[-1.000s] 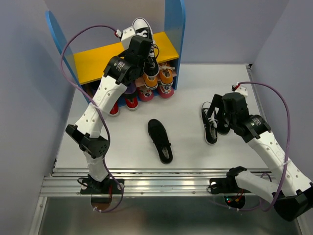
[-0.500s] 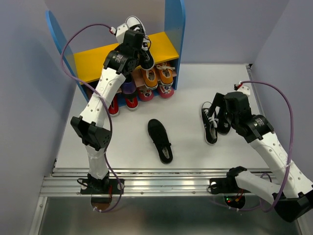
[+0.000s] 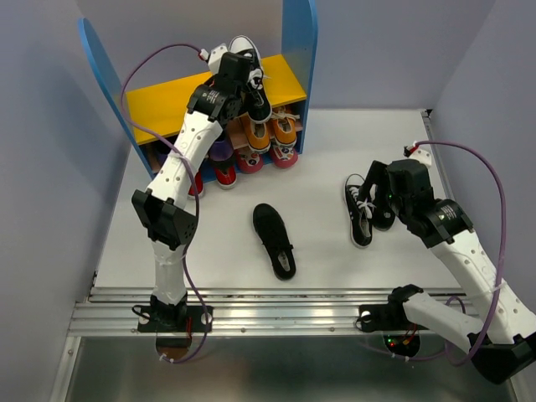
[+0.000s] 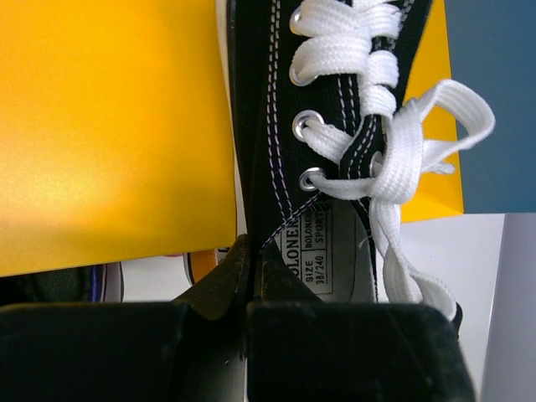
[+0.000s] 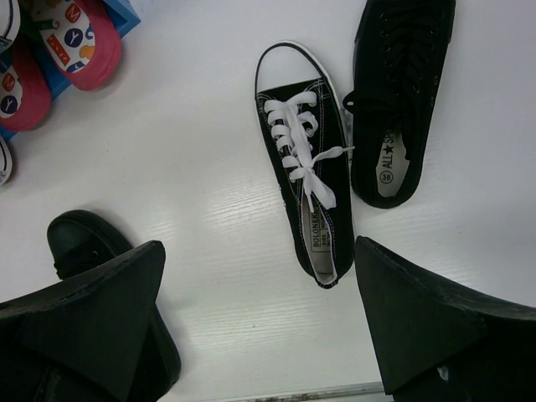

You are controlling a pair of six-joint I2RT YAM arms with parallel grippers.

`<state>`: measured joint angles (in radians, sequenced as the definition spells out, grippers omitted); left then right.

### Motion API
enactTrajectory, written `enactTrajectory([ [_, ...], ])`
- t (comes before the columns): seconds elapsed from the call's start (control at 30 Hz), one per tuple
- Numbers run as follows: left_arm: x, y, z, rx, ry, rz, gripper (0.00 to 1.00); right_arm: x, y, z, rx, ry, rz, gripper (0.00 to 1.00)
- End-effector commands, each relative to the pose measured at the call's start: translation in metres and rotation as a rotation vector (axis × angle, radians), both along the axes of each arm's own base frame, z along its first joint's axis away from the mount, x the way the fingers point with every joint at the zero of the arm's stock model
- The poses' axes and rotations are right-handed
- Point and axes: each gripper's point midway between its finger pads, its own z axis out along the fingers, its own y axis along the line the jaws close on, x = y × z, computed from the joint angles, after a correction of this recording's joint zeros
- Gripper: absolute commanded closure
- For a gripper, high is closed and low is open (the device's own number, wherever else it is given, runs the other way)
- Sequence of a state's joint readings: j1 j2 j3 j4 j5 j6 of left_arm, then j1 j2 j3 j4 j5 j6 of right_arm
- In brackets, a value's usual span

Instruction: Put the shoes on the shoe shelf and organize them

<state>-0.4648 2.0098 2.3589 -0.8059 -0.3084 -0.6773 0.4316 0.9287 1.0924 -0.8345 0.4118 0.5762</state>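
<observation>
**Operator:** What does the overhead view show?
**Spotter:** Your left gripper (image 3: 244, 82) grips a black canvas sneaker (image 3: 256, 101) over the yellow top board (image 3: 163, 105) of the shoe shelf (image 3: 299, 42), upper centre. Your right gripper (image 3: 374, 194) hangs over a second canvas sneaker (image 3: 358, 221) at right. A black slip-on (image 3: 275, 243) lies mid-frame.

**Operator:** Left wrist?
**Spotter:** Your jaws are clamped on the sneaker's (image 4: 335, 126) side wall by the heel opening, bottom centre. The laces run toward the upper right.

**Operator:** Right wrist?
**Spotter:** Your jaws are spread wide. The second sneaker (image 5: 306, 167) lies on the table (image 5: 193, 151) between them, touching neither, with an all-black lace-up (image 5: 398, 100) just to its right.
</observation>
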Motion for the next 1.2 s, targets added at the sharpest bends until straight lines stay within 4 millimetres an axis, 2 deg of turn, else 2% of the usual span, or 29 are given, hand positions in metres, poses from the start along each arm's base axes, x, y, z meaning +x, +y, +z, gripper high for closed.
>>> enactTrajectory([
  [0.0,0.014,0.005,0.055,-0.081,-0.160,0.011,1.00,-0.001,-0.004,0.020,0.017,-0.054,-0.021,0.00],
  [0.07,0.015,0.000,0.051,-0.086,-0.150,-0.018,0.94,-0.001,-0.005,0.018,0.012,-0.048,-0.024,0.00],
  [0.1,0.014,0.001,0.051,-0.083,-0.148,-0.021,0.82,-0.002,-0.005,0.016,0.008,-0.043,-0.025,0.00],
  [0.2,0.012,0.001,0.050,-0.076,-0.142,-0.028,0.59,-0.004,-0.007,0.010,-0.002,-0.027,-0.029,0.00],
  [0.4,0.005,0.003,0.060,-0.071,-0.158,-0.050,0.43,-0.006,-0.006,-0.008,-0.020,0.020,-0.014,0.00],
  [0.47,-0.002,0.004,0.071,-0.076,-0.177,-0.060,0.41,-0.007,0.003,-0.020,-0.021,0.062,0.042,0.00],
  [0.5,-0.007,0.007,0.080,-0.080,-0.193,-0.061,0.41,-0.006,0.012,-0.034,-0.021,0.119,0.083,0.00],
  [0.6,-0.022,0.011,0.096,-0.096,-0.219,-0.064,0.39,-0.008,0.020,-0.065,-0.029,0.232,0.111,0.01],
  [0.67,-0.032,0.014,0.106,-0.098,-0.239,-0.054,0.37,-0.008,0.019,-0.075,-0.033,0.251,0.101,0.02],
  [0.7,-0.045,0.015,0.121,-0.109,-0.272,-0.058,0.33,-0.005,0.020,-0.077,-0.031,0.244,0.095,0.02],
  [0.8,-0.062,0.022,0.130,-0.085,-0.295,-0.029,0.18,-0.005,0.022,-0.093,-0.039,0.279,0.105,0.03],
  [0.9,-0.090,0.031,0.154,-0.094,-0.344,-0.014,0.17,-0.005,0.026,-0.113,-0.042,0.327,0.115,0.09],
  [0.97,-0.101,0.030,0.155,-0.089,-0.347,-0.016,0.18,-0.006,0.028,-0.124,-0.034,0.340,0.122,0.14],
  [1.0,-0.110,0.035,0.157,-0.085,-0.354,-0.005,0.18,-0.006,0.030,-0.128,-0.025,0.344,0.127,0.21],
  [1.1,-0.125,0.028,0.156,-0.098,-0.360,-0.027,0.18,-0.005,0.035,-0.134,-0.006,0.341,0.143,0.30],
  [1.17,-0.135,0.024,0.144,-0.115,-0.341,-0.044,0.19,-0.004,0.036,-0.138,-0.009,0.344,0.145,0.32],
])
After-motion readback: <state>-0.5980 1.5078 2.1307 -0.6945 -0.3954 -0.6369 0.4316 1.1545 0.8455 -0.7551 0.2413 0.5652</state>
